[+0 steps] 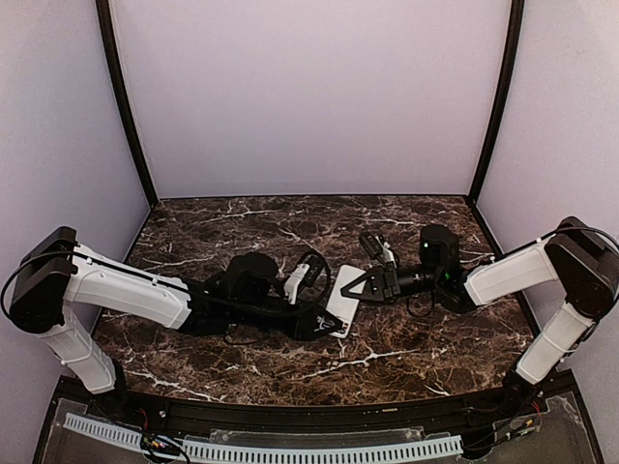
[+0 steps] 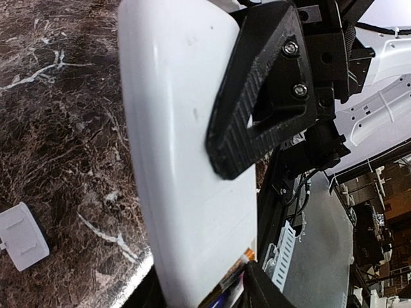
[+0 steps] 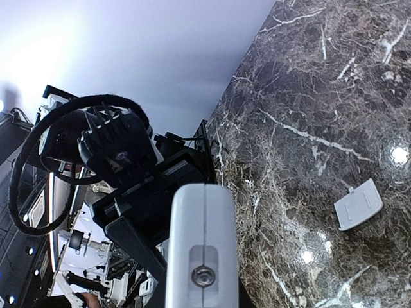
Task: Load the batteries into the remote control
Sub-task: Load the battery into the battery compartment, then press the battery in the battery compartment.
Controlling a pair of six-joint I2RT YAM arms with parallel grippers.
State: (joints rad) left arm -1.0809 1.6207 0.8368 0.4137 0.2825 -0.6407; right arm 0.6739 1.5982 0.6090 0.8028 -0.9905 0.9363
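Note:
The remote control is a white handset held well above the marble between both arms. In the left wrist view its plain white face fills the middle, and my left gripper is closing around its near end. A battery with orange and blue print shows as a strip beside the right finger there. My right gripper is shut on the far end, one black triangular finger lying flat on the white face. The right wrist view shows the remote end-on.
A small white cover piece lies flat on the dark marble table, also seen as the pale cover piece off to the side. Purple walls enclose the table. The arm bases stand at the near edge.

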